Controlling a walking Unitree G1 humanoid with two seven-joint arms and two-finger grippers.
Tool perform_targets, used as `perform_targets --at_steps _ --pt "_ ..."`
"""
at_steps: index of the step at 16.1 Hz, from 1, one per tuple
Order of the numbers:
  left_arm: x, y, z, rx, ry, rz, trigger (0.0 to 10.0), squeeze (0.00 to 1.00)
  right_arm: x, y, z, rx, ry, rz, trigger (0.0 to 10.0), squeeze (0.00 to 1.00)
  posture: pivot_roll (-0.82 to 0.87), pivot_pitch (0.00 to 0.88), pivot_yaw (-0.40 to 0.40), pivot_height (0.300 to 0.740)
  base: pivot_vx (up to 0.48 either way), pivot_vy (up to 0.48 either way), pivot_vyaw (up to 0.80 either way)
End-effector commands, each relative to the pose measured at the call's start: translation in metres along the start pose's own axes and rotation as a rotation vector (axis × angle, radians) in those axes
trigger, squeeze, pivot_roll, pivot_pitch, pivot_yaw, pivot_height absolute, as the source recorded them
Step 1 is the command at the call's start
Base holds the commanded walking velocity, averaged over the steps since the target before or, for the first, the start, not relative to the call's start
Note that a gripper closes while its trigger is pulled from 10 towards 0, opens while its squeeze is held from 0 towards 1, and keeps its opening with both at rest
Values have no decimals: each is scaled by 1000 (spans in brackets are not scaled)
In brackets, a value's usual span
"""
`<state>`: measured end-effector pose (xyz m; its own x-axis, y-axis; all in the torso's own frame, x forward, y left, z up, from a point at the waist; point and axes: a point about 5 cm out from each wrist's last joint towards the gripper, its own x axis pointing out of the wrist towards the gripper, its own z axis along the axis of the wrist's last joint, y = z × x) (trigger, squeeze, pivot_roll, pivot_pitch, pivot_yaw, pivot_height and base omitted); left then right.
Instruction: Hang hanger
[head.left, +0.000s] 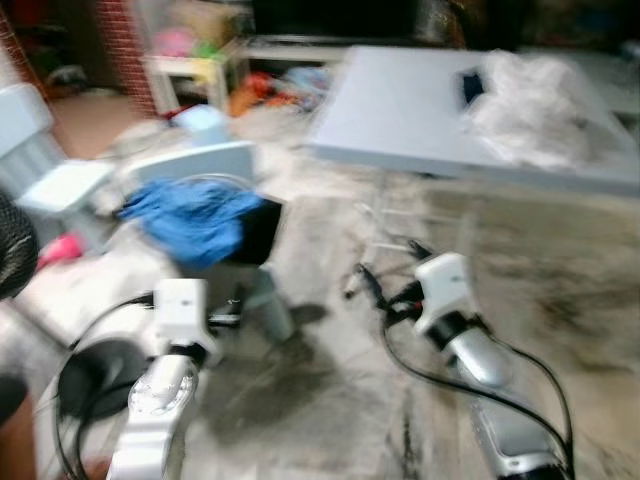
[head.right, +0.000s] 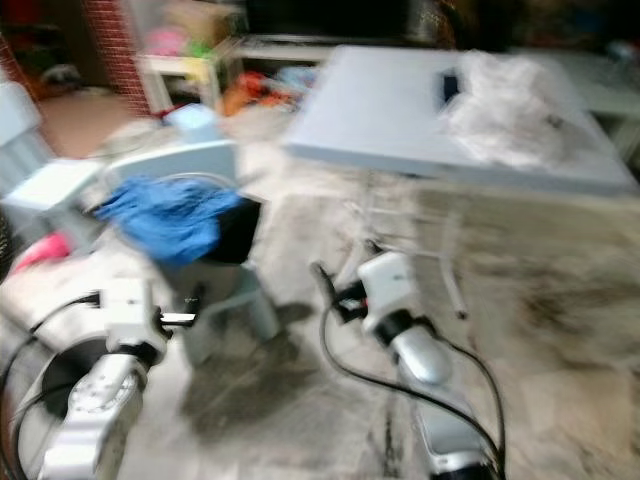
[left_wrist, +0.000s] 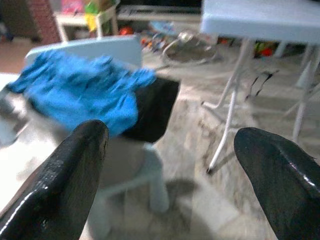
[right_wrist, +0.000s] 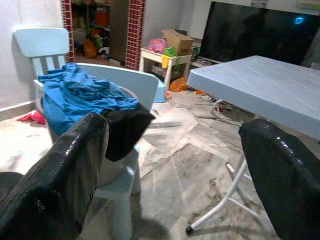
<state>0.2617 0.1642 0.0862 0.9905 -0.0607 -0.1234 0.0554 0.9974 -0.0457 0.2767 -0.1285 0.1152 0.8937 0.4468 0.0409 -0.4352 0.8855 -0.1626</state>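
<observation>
A: Head views blurred. Left hand (left_wrist: 170, 175) and right hand (right_wrist: 175, 170) both raised ahead, fingers spread wide, nothing held.

B: Hanger?

A: Cannot pick one out. A pale chair (right_wrist: 131, 82) carries a blue cloth (right_wrist: 75, 97) over a dark garment (right_wrist: 125, 127); a thin curved line at the chair back might be one, too smeared to say.

B: Surroundings?

A: Folding desk (head.left: 420, 110) beyond, crumpled white plastic (head.left: 525, 105) on top.

B: Risks?

A: My guess: reaching while blurred, the fingers snag cloth instead, or the chair gets bumped. Desk legs stand near the right arm.
</observation>
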Motion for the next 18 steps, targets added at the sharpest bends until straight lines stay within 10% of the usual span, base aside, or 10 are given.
perform_targets --at_steps 1,18 --pt "1 -9 2 -15 -9 -37 10000 0 -2 -4 2 -34 -6 4 10000 0 -66 0 11 740 379 0 0" --pt "3 -14 0 -45 2 -47 10000 0 -3 2 -2 -62 0 52 10000 0 -73 0 5 740 375 0 131"
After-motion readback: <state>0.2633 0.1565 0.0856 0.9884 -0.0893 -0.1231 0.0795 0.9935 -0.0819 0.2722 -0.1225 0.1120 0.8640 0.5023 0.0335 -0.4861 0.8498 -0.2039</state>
